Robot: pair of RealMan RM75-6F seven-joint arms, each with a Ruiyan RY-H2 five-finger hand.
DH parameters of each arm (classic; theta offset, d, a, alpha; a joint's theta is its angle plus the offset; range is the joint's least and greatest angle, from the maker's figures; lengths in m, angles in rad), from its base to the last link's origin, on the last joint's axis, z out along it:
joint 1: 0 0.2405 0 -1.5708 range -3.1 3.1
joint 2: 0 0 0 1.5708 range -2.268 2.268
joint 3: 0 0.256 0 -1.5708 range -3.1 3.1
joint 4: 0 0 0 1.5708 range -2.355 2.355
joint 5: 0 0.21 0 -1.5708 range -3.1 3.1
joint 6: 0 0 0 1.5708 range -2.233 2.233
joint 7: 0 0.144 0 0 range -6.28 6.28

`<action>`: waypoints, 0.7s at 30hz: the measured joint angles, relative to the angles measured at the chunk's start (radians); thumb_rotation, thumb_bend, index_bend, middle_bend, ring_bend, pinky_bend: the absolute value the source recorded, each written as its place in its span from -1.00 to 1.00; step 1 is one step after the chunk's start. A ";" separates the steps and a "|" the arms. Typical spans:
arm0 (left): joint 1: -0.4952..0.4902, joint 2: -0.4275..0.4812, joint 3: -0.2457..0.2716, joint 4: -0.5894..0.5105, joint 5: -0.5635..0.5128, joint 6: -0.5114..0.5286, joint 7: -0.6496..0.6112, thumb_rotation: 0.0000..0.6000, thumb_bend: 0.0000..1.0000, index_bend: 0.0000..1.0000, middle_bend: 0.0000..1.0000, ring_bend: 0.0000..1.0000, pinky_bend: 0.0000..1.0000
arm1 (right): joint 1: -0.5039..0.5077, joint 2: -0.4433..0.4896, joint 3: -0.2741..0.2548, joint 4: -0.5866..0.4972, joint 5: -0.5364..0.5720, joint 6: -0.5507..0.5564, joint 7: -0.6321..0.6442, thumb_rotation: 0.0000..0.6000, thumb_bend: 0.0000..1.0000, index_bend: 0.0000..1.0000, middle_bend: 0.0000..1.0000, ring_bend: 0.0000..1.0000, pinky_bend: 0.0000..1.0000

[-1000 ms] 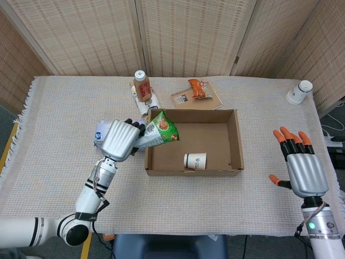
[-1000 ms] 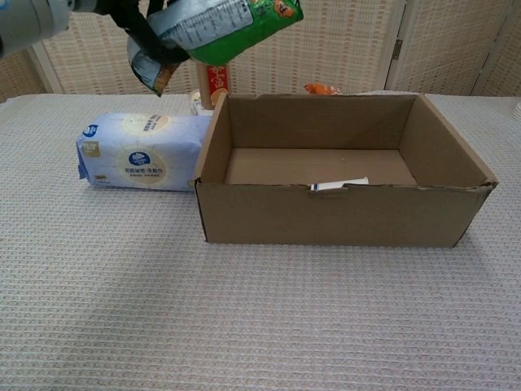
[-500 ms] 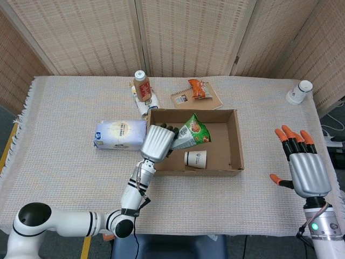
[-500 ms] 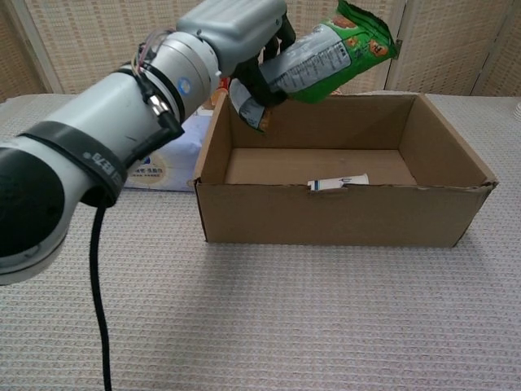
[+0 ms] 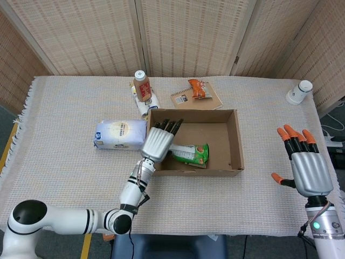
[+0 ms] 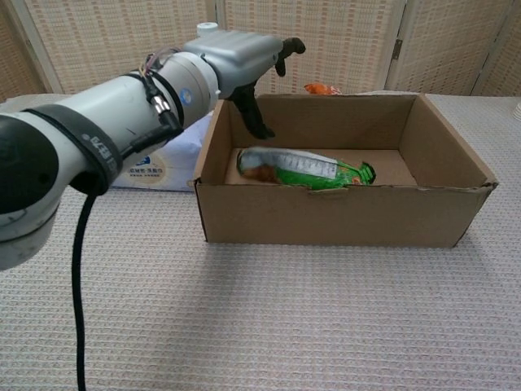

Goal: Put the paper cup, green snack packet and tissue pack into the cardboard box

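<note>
- Cardboard box (image 5: 232, 141): shallow brown rectangle of matte board, top open, on the woven tablecloth (image 5: 64, 162).
- Tissue pack (image 5: 119, 134): soft blue-white plastic block, just left of the box.
- Left hand (image 5: 160, 140): silver shell, dark fingers spread, empty, over the box's left wall.
- Right hand (image 5: 303, 164): orange-tipped fingers apart, empty.
- Green snack packet (image 6: 305, 169): glossy, crinkled, lying flat inside the box.
- Paper cup: not visible, perhaps hidden under the packet.

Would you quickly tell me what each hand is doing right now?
Left hand: open, holding nothing, above the box.
Right hand: open, holding nothing.
</note>
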 measured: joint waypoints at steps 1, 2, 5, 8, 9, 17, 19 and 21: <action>0.001 0.008 0.000 -0.006 0.002 0.002 -0.002 1.00 -0.60 -1.00 -0.76 -0.82 -0.44 | 0.000 -0.001 0.000 0.000 0.001 0.000 -0.001 1.00 -0.85 -0.88 -1.00 -1.00 -1.00; 0.002 0.014 0.000 -0.010 0.003 0.003 -0.003 1.00 -0.60 -1.00 -0.76 -0.83 -0.44 | 0.001 -0.001 0.000 0.001 0.002 0.000 -0.002 1.00 -0.85 -0.88 -1.00 -1.00 -1.00; 0.008 0.040 0.002 -0.025 0.008 0.011 -0.001 1.00 -0.60 -1.00 -0.77 -0.83 -0.44 | 0.001 -0.003 0.000 0.001 0.004 0.000 -0.004 1.00 -0.85 -0.88 -1.00 -1.00 -1.00; 0.016 0.082 0.005 -0.044 0.000 0.015 0.010 1.00 -0.61 -1.00 -0.77 -0.83 -0.44 | 0.001 -0.003 -0.001 0.000 0.002 0.000 -0.005 1.00 -0.85 -0.88 -1.00 -1.00 -1.00; 0.019 0.098 0.006 -0.051 -0.006 0.013 0.015 1.00 -0.61 -1.00 -0.77 -0.83 -0.43 | 0.000 -0.003 -0.001 0.000 0.001 0.001 -0.005 1.00 -0.85 -0.88 -1.00 -1.00 -1.00; 0.039 0.322 0.056 -0.119 -0.150 -0.079 0.110 1.00 -0.61 -1.00 -0.95 -0.99 -0.58 | 0.001 -0.007 -0.002 -0.002 -0.003 0.001 -0.012 1.00 -0.85 -0.88 -1.00 -1.00 -1.00; 0.039 0.376 0.080 -0.131 -0.199 -0.124 0.132 1.00 -0.64 -1.00 -1.00 -1.00 -0.66 | 0.001 -0.008 -0.003 -0.003 -0.003 0.001 -0.016 1.00 -0.85 -0.88 -1.00 -1.00 -1.00; 0.035 0.409 0.099 -0.135 -0.237 -0.163 0.142 1.00 -0.67 -1.00 -1.00 -1.00 -0.71 | 0.002 -0.010 -0.004 -0.003 -0.001 0.000 -0.020 1.00 -0.85 -0.88 -1.00 -1.00 -1.00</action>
